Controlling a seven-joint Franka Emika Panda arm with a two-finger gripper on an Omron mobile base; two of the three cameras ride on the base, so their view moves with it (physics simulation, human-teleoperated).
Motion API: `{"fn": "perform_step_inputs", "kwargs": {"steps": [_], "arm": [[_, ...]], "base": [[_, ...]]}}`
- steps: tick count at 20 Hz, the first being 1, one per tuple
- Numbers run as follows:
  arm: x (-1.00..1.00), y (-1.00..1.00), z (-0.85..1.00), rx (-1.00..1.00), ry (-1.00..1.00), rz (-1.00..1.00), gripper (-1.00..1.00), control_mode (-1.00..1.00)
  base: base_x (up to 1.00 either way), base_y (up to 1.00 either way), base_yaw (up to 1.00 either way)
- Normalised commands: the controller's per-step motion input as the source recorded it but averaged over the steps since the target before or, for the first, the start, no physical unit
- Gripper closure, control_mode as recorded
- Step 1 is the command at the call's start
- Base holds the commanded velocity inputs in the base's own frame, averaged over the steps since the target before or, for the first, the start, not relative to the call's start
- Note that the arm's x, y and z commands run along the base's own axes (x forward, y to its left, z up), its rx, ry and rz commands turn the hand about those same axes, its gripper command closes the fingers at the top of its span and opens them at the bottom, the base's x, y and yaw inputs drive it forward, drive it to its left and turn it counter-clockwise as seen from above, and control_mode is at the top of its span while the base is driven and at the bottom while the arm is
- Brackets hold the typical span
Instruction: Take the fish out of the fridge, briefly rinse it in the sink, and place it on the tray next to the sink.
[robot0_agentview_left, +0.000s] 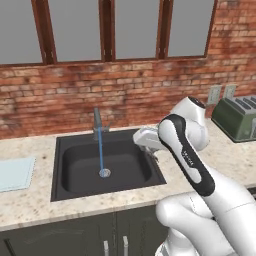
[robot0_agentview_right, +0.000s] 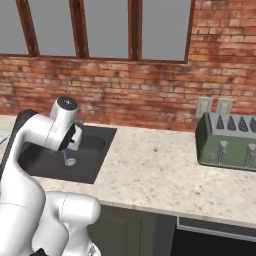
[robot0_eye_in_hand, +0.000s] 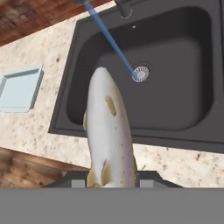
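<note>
You have a speckled counter (robot0_agentview_left: 30, 205) under a brick wall (robot0_agentview_left: 75, 95), the tray (robot0_eye_in_hand: 19, 87) beside the running sink (robot0_eye_in_hand: 175, 65), and the gripper (robot0_eye_in_hand: 111, 179), mostly cut off, pinching the fish (robot0_eye_in_hand: 108, 127).

The sink (robot0_agentview_left: 107, 167) is set in the counter (robot0_agentview_left: 30, 202) below the windows (robot0_agentview_left: 105, 27). The tray (robot0_agentview_left: 15, 173) lies left of it, the toaster (robot0_agentview_left: 237, 117) well to its right. The fish (robot0_eye_in_hand: 108, 131) hangs over the sink's near edge.
</note>
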Motion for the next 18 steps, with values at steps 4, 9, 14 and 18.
{"fn": "perform_step_inputs", "kwargs": {"steps": [4, 9, 14, 18], "arm": [[0.18, 0.08, -0.16, 0.01, 0.05, 0.01, 1.00, -1.00], [0.57, 0.00, -0.19, 0.13, 0.03, 0.03, 1.00, -1.00], [1.00, 0.00, -0.17, 0.17, 0.09, 0.08, 1.00, -1.00], [0.97, 0.00, -0.08, 0.14, 0.12, 0.08, 1.00, -1.00]], "base": [[0.00, 0.00, 0.00], [0.00, 0.00, 0.00], [0.00, 0.00, 0.00], [0.00, 0.00, 0.00]]}}
